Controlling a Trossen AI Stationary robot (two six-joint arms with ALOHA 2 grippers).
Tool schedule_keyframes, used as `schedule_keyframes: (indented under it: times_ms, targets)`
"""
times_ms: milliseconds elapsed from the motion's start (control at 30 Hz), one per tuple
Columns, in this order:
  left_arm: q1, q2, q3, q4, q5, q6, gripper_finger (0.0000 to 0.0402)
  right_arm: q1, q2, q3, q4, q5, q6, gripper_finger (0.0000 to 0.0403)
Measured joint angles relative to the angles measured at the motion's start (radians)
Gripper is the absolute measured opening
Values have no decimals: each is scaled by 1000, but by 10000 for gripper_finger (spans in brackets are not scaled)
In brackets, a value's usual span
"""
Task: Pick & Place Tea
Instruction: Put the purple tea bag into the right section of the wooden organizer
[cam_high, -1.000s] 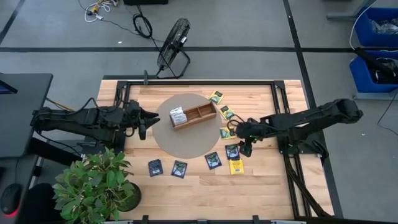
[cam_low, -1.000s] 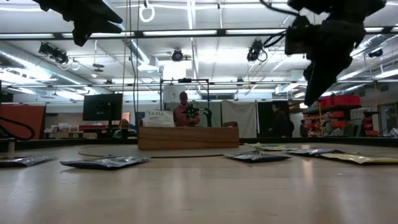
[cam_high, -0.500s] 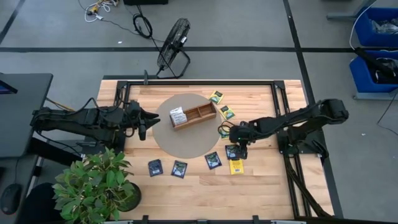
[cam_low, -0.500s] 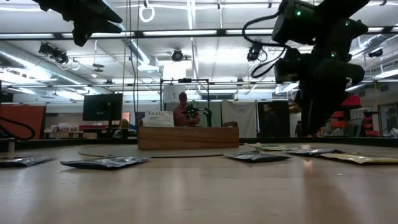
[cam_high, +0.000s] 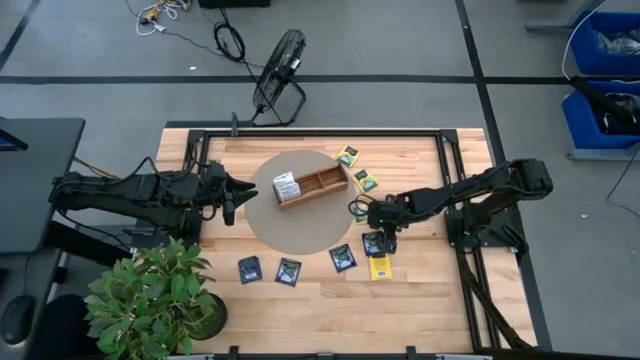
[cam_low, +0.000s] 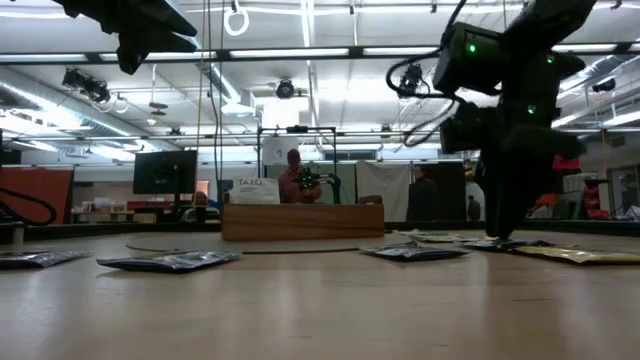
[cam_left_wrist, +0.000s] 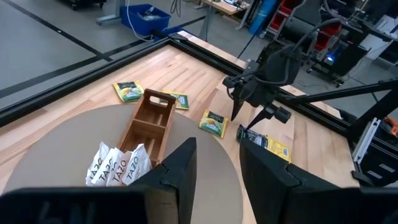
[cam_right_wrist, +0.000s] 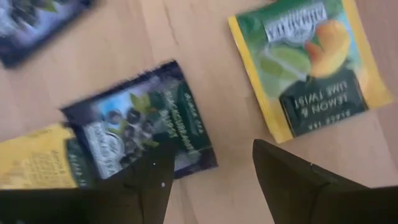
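Small flat tea packets lie on the wooden table: dark ones along the near side, green-yellow ones at the far right. A wooden tray on a round grey mat holds white packets in its left compartment. My right gripper is open and points down, low over one dark packet, beside a green-yellow packet. One finger stands over that dark packet's corner. My left gripper waits open, raised at the table's left.
A yellow packet lies just near of the dark one. A potted plant stands at the near left corner. A black frame rail runs along the right side. A fan sits on the floor beyond the far edge.
My right gripper has sunk toward the table, shifted a little toward the left edge and tipped more steeply downward, ending low over the dark packet. Its fingers have stayed open. No packet has moved.
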Motion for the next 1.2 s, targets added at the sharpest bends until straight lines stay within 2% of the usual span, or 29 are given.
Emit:
schedule_keyframes:
  times_ms: [167,300,433,600,833,1000,1200]
  targets:
    - [0,0,0,0,0,-6,126,7,-4,-45,50,-15,46,224]
    - [0,0,0,0,0,-11,126,32,-2,-43,61,29,63,224]
    - [0,0,0,-1,0,-18,126,33,1,-42,87,28,62,217]
    - [0,0,0,-1,0,-20,126,33,1,-42,96,18,61,159]
    - [0,0,0,-2,0,-20,126,33,5,-42,113,0,82,18]
    - [0,0,0,-2,0,-18,126,33,3,-42,106,7,152,6]
    - [0,0,0,-3,0,-18,126,45,-58,-25,103,9,202,2]
